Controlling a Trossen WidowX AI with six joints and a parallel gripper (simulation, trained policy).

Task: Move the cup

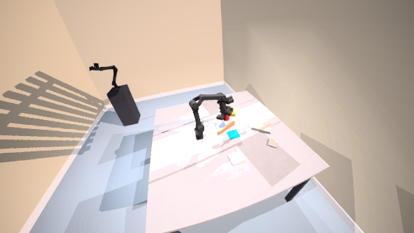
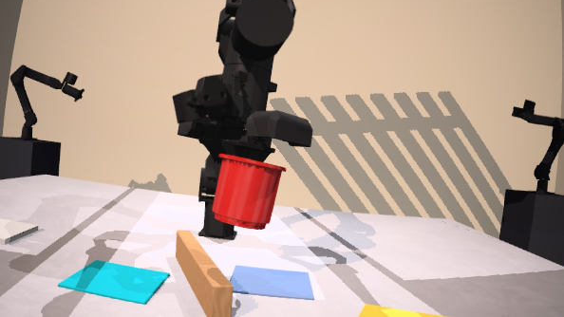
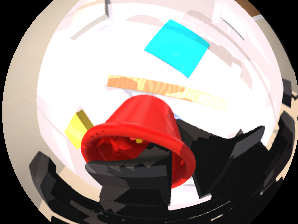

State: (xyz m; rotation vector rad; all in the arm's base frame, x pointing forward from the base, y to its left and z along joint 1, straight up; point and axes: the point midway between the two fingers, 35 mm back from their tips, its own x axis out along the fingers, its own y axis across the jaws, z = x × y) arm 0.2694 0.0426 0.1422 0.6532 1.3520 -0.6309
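Observation:
A red cup [image 1: 226,118] [image 2: 248,192] [image 3: 145,112] hangs in the air above the table, leaning somewhat, its mouth up. My gripper [image 2: 249,152] [image 3: 172,124] is shut on its wall at the rim, one finger inside the cup. A yellow marble [image 3: 139,141] shows inside the cup; the finger and rim hide much of the inside. The blue pad [image 1: 221,125] [image 2: 272,282] lies bare on the table below the cup. The cyan pad [image 1: 233,134] [image 2: 114,282] [image 3: 177,47] lies bare on the far side of a wooden bar.
The wooden bar [image 1: 226,128] [image 2: 204,272] [image 3: 150,86] stands on the table between the two pads. A yellow object [image 1: 233,112] [image 2: 404,311] [image 3: 78,130] lies near the blue pad's side. Pale flat blocks [image 1: 272,143] [image 2: 16,231] lie farther out.

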